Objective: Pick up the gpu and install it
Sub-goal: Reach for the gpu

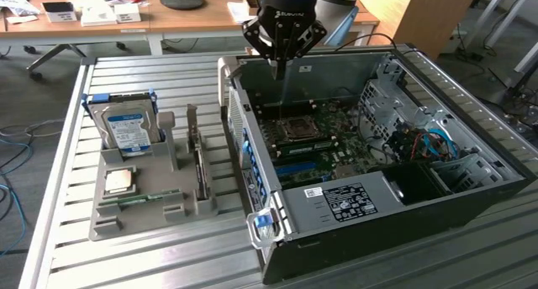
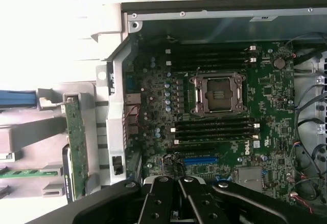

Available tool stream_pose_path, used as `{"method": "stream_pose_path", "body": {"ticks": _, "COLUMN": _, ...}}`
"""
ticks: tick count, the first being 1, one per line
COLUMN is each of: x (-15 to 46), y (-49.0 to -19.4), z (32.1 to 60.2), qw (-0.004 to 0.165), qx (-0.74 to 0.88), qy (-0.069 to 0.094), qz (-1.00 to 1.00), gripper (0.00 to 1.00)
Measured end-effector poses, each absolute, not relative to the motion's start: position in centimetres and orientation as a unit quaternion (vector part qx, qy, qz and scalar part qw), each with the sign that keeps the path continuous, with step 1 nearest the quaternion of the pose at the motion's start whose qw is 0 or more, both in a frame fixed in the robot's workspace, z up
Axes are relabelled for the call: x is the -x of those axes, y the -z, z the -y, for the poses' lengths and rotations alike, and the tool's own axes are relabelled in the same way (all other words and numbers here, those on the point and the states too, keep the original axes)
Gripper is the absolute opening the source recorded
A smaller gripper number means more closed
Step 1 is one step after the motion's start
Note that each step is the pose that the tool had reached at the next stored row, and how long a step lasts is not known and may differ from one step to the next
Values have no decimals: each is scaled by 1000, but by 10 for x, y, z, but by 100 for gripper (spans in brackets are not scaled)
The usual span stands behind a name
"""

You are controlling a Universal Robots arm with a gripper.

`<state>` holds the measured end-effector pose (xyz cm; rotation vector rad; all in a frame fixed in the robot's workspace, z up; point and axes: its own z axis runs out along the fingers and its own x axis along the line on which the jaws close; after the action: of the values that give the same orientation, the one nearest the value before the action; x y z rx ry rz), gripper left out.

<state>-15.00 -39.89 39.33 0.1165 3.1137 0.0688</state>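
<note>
The gpu (image 1: 200,166) stands on edge in a slot of the grey holder (image 1: 143,220), its grey metal bracket pointing up, to the exterior view's left of the open computer case (image 1: 470,194). In the wrist view the gpu (image 2: 76,139) appears as a thin green card beside the case wall. My gripper (image 1: 280,72) hangs shut above the far end of the case, over the motherboard (image 1: 336,128), with nothing between its fingers. In the wrist view, my gripper (image 2: 179,185) points down at the board near the blue expansion slot (image 2: 200,160).
The holder also carries a silver hard drive (image 1: 126,128) standing upright, a processor chip (image 1: 118,181) lying flat and a green memory stick (image 1: 138,199). Cables (image 1: 420,144) and a drive cage fill the case's right side. Desks (image 1: 126,21) stand behind the slatted metal table (image 1: 168,264).
</note>
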Motion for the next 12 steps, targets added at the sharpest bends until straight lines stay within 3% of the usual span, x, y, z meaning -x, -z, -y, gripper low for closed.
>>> {"method": "stream_pose_path", "body": {"ticks": 12, "x": 157, "y": -393, "z": 399, "qw": 13, "qx": -37, "qy": -22, "qz": -999, "gripper": 11}}
